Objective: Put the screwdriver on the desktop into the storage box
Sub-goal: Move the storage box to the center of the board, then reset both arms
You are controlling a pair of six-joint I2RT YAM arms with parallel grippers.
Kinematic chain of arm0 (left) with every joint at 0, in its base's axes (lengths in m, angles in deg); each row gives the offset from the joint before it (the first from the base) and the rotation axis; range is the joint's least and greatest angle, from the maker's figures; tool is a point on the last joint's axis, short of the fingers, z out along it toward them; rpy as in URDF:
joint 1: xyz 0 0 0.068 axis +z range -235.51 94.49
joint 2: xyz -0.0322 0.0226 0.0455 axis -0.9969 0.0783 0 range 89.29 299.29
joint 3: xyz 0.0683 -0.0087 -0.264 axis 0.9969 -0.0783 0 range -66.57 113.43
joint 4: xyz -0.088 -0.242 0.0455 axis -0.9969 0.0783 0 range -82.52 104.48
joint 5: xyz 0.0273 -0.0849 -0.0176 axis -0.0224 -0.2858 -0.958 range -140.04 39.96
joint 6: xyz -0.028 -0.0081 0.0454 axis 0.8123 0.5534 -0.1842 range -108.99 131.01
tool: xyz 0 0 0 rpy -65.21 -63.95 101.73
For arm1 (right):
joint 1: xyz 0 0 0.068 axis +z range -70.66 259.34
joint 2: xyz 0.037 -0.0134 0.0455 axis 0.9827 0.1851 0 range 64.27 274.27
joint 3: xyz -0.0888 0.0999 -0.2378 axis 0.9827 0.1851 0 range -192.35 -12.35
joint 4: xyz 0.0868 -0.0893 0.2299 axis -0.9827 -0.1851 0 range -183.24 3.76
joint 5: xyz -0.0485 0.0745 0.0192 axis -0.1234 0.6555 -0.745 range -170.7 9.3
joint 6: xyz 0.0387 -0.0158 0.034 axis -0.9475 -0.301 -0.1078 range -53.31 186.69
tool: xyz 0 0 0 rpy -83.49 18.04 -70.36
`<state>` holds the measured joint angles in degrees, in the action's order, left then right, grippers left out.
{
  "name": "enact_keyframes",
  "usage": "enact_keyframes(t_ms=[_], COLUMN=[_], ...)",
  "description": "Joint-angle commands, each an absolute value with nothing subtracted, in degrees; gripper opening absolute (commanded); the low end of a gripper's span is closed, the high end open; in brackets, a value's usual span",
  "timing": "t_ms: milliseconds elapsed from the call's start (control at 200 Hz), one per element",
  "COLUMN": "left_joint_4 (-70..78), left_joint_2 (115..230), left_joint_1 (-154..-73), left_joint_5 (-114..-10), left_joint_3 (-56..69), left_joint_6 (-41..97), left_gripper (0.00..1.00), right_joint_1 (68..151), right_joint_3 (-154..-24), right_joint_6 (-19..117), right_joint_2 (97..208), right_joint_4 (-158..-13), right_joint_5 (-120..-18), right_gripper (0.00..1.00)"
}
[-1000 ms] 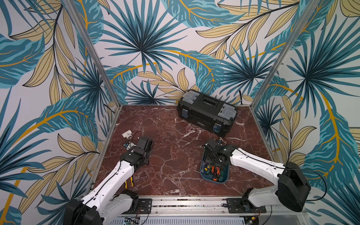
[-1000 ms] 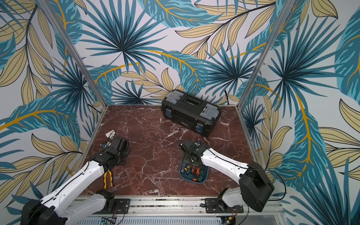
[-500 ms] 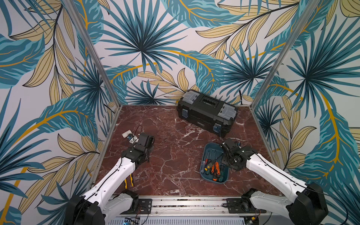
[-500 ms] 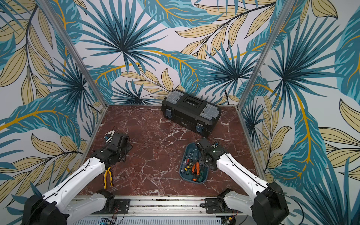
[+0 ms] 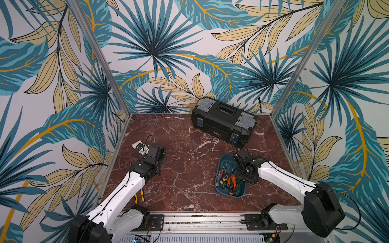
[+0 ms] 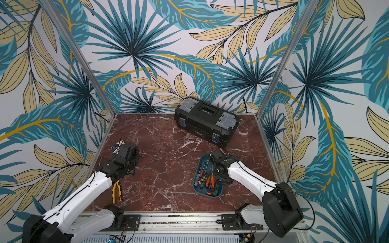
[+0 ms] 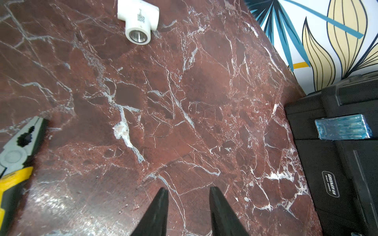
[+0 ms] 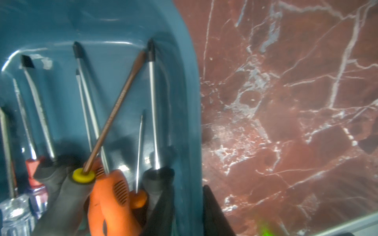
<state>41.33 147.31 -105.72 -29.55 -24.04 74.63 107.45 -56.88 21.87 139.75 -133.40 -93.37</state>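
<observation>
Right wrist view: found right jaws closed together at storage box (image 8: 189, 85) rim, screwdrivers (image 8: 111, 196) lying inside; left wrist view: found left jaws narrowly parted, empty, over tabletop (image 7: 204, 85).

The desktop (image 5: 185, 151) is a dark red-brown marble-patterned slab with white veins, framed by aluminium rails (image 5: 200, 218). Four things lie directly on it. A black toolbox (image 5: 224, 118) with grey latches sits at the far edge, right of the middle, turned at an angle. A teal storage box (image 5: 224, 157) rests in the near right part, with bare marble between it and the toolbox. Yellow-handled pliers (image 6: 116, 184) lie flat near the left front corner. A white pipe fitting (image 7: 139, 20) lies further back along the left rail, apart from the pliers.
</observation>
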Motion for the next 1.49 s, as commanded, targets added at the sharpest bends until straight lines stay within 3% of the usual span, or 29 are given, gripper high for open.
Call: enact_keyframes(t_ms=[0,215,386,446,546,706,756,861,946,1052,1127,1192,1352,1487], left_joint_4=[44.18,44.83,46.43,46.69,46.15,40.44,36.9,24.6,6.39,-7.3,-15.95,-26.36,-42.0,-37.78], left_joint_2=[145.23,142.66,141.97,141.31,140.37,140.71,141.38,144.21,148.2,154.83,161.22,166.63,175.29,173.99], left_joint_1=[-105.98,-105.95,-105.92,-105.94,-105.84,-105.87,-105.79,-105.06,-103.44,-99.31,-97.57,-97.34,-97.08,-95.46], left_joint_5=[-26.5,-25.12,-23.74,-22.58,-20.45,-14.03,-11.63,-6.08,-5.57,-13.56,-18.53,-21.42,-26.75,-29.5], left_joint_3=[-22.7,-24.28,-23.36,-22.94,-22.36,-22.54,-23.15,-26.56,-32.45,-35.68,-36.83,-38.93,-43.38,-42.66], left_joint_6=[73.97,73.71,70.15,68.37,64.92,56.78,53.26,42.93,27.75,13.72,6.98,3.38,3.11,4.92], left_gripper=[0.38,0.38,0.35,0.35,0.36,0.49,0.61,0.99,1.0,1.0,1.0,1.0,1.0,1.0], right_joint_1=[108.06,110.34,112.79,112.76,112.69,109.76,107.84,103.39,99.33,94.51,90.97,87.86,84.81,83.85], right_joint_3=[-57.28,-64.2,-73.02,-74.98,-76.54,-78.6,-77.18,-72.19,-65.32,-55.85,-48.35,-41.56,-38.44,-35.45], right_joint_6=[25.67,29.18,29.85,29.42,29.89,32.09,33.29,38.19,44.78,50.02,56.96,62.3,63.65,63.49], right_joint_2=[141.07,147.12,155.82,157.6,156.93,147.92,142.73,132.8,125.09,119.4,118.83,121.68,132.78,142.35], right_joint_4=[-129.8,-127.87,-126.72,-126.49,-126.62,-131.18,-131.25,-129.02,-121.67,-109.19,-95.56,-81.56,-65.32,-43.62], right_joint_5=[-90.81,-89.17,-86.91,-86.5,-88.88,-95.32,-99.08,-108.3,-114.23,-120.4,-117.58,-110.64,-104.59,-102.98], right_gripper=[0.17,0.06,0.08,0.18,0.47,0.72,0.8,0.9,0.99,0.99,0.99,0.99,0.99,0.99])
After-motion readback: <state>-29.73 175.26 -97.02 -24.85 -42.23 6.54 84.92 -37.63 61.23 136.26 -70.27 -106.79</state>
